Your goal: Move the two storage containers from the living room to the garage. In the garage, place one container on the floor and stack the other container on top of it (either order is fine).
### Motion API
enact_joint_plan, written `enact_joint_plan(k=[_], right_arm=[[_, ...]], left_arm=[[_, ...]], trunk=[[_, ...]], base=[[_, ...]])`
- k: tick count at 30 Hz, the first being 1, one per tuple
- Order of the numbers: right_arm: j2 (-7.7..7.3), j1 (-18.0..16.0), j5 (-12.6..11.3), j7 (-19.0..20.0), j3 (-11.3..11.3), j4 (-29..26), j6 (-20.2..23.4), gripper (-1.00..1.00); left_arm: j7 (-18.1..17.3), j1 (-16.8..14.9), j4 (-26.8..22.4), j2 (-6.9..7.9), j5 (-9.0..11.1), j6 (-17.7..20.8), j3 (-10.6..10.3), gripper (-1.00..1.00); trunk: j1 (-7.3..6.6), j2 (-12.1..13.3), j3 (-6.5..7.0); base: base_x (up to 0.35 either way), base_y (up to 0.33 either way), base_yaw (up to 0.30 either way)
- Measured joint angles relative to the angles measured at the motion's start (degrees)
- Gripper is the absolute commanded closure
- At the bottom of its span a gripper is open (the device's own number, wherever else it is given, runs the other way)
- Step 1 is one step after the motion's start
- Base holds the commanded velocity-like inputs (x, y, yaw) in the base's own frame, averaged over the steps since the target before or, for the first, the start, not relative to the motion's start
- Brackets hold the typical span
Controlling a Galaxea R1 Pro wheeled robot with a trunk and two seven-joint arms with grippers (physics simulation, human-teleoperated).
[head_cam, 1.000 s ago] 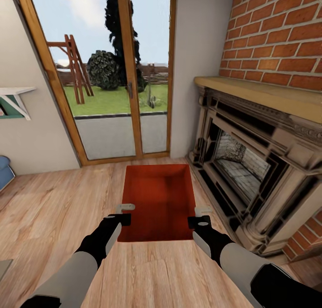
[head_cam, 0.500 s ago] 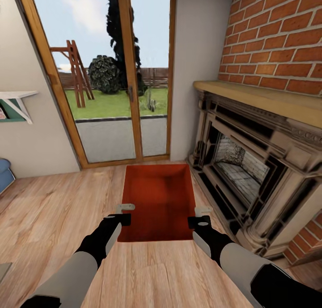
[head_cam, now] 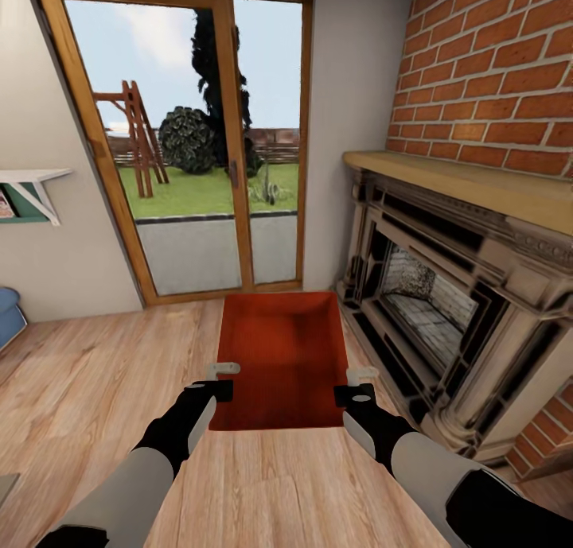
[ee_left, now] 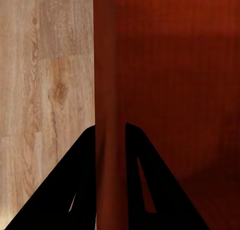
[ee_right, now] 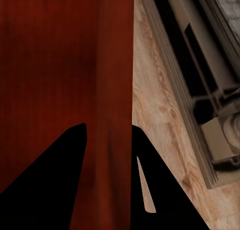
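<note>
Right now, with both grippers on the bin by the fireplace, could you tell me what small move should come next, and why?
Probably keep straightening the torso to raise the container: the left gripper and right gripper each clamp a side wall of the storage container, so it seems secured for carrying to the garage.

Light wood-plank floor (head_cam: 87,373); glass doors (head_cam: 191,142) ahead, daylit garden; brick fireplace (head_cam: 469,293) right; possibly sofa edge (head_cam: 6,313) left.

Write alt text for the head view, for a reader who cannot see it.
An orange-red storage container is gripped by both pincers, the left pincer on its left wall and the right pincer on its right wall, above a light wood-plank floor. Glass doors to a garden stand ahead, and a brick fireplace on the right.
</note>
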Motion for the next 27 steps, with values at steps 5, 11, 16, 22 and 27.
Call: enact_joint_plan(k=[5, 11, 16, 22, 27], right_arm=[[-0.05, 0.01, -0.14, -0.02, 0.12, -0.08, 0.00, 1.00], [-0.02, -0.01, 0.03, 0.04, -0.02, -0.03, 0.00, 1.00], [-0.03, 0.01, 0.13, 0.01, -0.13, -0.12, -0.01, 1.00], [-0.05, 0.00, 0.20, 0.04, -0.18, -0.18, -0.01, 1.00], [-0.03, 0.00, 0.35, 0.05, -0.29, -0.20, -0.01, 1.00]], left_arm=[[0.00, 0.01, -0.02, -0.01, 0.00, -0.01, 0.00, 1.00], [0.00, 0.00, -0.05, 0.00, -0.02, 0.00, 0.01, 1.00], [0.00, 0.00, -0.15, 0.00, -0.06, 0.03, -0.02, 1.00], [0.00, 0.00, -0.19, 0.00, -0.05, 0.01, -0.01, 1.00], [0.01, 0.01, -0.25, 0.00, -0.06, 0.02, 0.02, 1.00]], trunk=[[0.00, 0.00, 0.45], [0.00, 0.00, 0.99], [0.00, 0.00, 1.44], [0.00, 0.01, 1.98], [0.00, 0.01, 2.44]], base=[[0.000, 0.000, 0.000], [0.000, 0.000, 0.000], [0.000, 0.000, 0.000], [0.000, 0.000, 0.000], [0.000, 0.000, 0.000]])
